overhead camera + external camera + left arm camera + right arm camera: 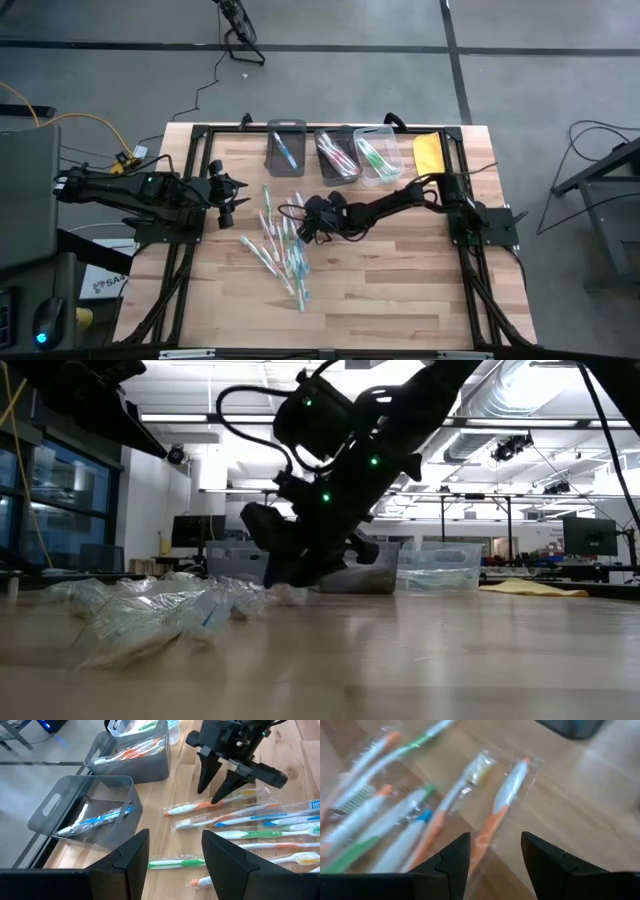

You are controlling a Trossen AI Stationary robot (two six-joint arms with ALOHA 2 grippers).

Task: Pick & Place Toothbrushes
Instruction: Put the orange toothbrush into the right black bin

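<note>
The toothbrushes (280, 245) lie in clear wrappers in a loose pile on the wooden table, and several more sit in the bins. My right gripper (300, 222) is open and points down at the pile's far end. Its fingers stand on either side of an orange-handled toothbrush (492, 820), which the left wrist view also shows (192, 808). My left gripper (236, 197) is open and waits just left of the pile, above a green toothbrush (172, 863). My right gripper (209, 795) comes from above with its fingertips low beside the orange-handled toothbrush's wrapper (220, 802). I cannot tell whether they touch it.
Three bins stand along the far edge: a dark one (285, 148) holding a blue toothbrush, a middle one (338, 152) with orange ones, and a clear one (378, 155) with green ones. A yellow flat object (428, 152) lies to their right. Bare wood shows toward the near edge.
</note>
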